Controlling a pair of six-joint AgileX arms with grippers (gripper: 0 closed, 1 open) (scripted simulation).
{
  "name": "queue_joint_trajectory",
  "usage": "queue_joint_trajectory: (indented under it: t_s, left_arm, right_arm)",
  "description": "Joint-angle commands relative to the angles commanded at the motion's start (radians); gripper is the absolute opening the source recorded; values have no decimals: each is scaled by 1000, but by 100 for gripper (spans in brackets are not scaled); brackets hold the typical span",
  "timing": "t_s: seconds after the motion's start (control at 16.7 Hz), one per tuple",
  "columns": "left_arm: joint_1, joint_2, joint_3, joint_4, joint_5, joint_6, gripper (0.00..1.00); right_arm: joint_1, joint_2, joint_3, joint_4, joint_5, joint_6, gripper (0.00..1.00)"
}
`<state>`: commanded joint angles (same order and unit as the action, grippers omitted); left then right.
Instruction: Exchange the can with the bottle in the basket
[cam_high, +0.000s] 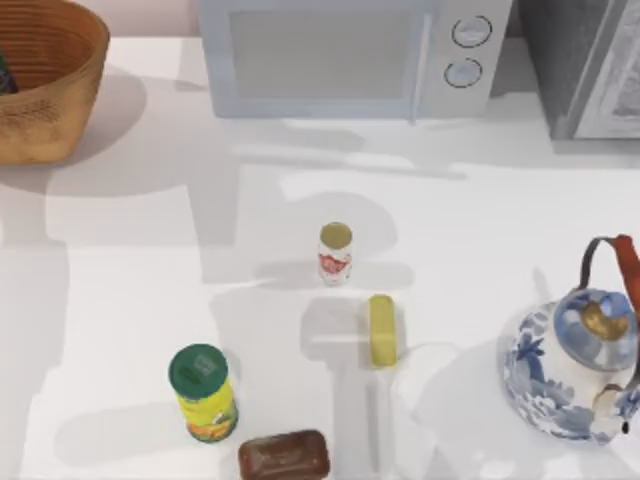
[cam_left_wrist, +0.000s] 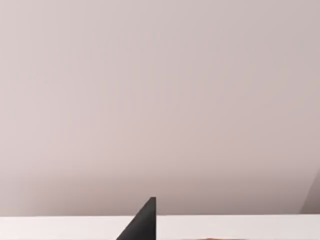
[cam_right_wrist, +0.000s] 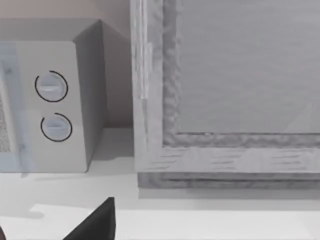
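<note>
White can stands mid-table, basket far left.

A white table carries basket far left, can central, green-lidded container near, teapot right, microwave far.

At the back you see a microwave with 2 dials. Nearer you stand a green-lidded yellow container, a brown block, a yellow bar and a blue-patterned teapot.
</note>
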<state>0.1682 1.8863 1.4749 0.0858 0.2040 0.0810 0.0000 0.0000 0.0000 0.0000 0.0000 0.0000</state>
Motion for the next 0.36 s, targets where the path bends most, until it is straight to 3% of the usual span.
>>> queue_joint_trajectory:
  t_s: [0.36]
  left_arm:
    - [0, 0, 0, 0, 0, 0, 100]
  right_arm:
    - [0, 0, 0, 0, 0, 0, 100]
